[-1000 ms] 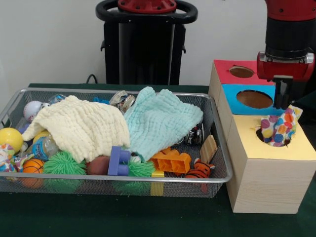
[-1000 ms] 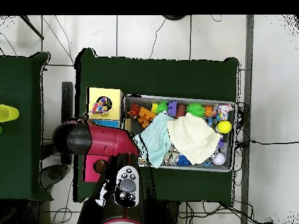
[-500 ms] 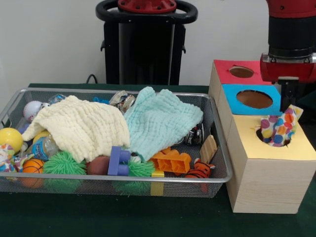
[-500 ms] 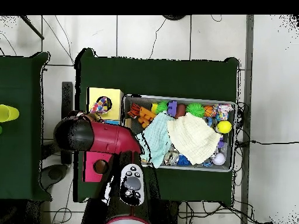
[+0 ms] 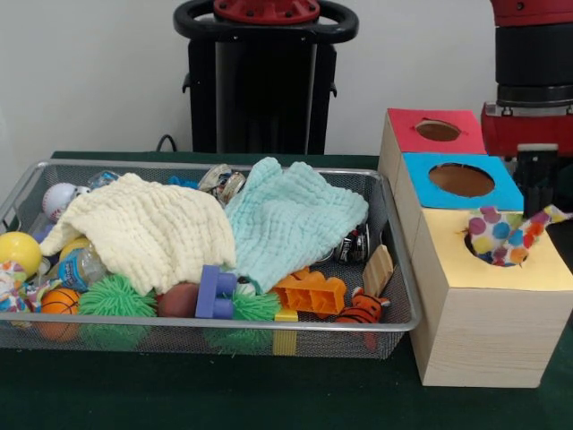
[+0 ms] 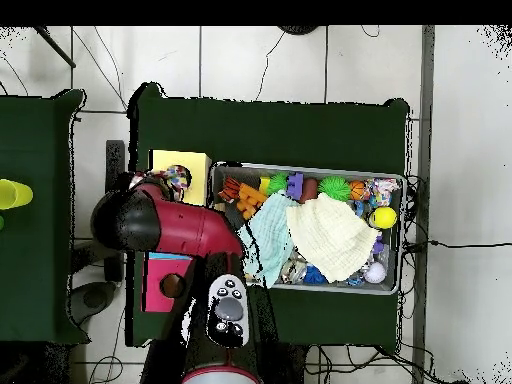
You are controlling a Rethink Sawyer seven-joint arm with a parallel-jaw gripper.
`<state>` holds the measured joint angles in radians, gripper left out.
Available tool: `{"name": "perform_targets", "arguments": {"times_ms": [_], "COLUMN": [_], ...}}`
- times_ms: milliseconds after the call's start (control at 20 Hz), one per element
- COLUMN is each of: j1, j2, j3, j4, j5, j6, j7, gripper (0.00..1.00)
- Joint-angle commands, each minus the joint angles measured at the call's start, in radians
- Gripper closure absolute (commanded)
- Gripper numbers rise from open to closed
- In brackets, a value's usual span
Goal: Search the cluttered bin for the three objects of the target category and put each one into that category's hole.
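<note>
A polka-dot cloth [image 5: 501, 240] lies bunched in the round hole of the yellow-topped box [image 5: 466, 269], with one corner poking up to the right. My gripper [image 5: 537, 193] hangs just above and behind that corner, below the red wrist. In the wire bin [image 5: 394, 318] a pale yellow cloth [image 5: 143, 228] and a mint green cloth [image 5: 291, 219] are draped over the toys. From above, the arm covers most of the boxes, and the polka-dot cloth [image 6: 178, 178] shows at the yellow box [image 6: 185, 160].
Behind the yellow box stand a blue-topped box [image 5: 461, 179] and a red-topped box [image 5: 437, 130], each with a hole. The bin also holds spiky green balls, an orange block [image 5: 309, 291], a purple block, a toy tiger, cans and several balls.
My gripper has moved right and slightly up, away from the middle of the yellow hole. The polka-dot cloth has spread to the right, its corner now flatter.
</note>
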<state>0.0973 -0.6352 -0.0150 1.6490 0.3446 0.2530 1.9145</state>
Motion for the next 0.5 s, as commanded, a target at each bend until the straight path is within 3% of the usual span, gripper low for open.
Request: {"name": "perform_targets", "arguments": {"times_ms": [50,250,500], "j1": [-0.011,0.015,0.068], "j2": [0.101,0.142,0.248], "j3": [0.034,-0.018,-0.134], "j4": [-0.104,-0.148,-0.225], "j5": [0.036,0.048,0.066], "j6": [-0.093,-0.096,-0.051], "j7": [0.189,0.202,0.22], "gripper": [1.0,1.0,1.0]}}
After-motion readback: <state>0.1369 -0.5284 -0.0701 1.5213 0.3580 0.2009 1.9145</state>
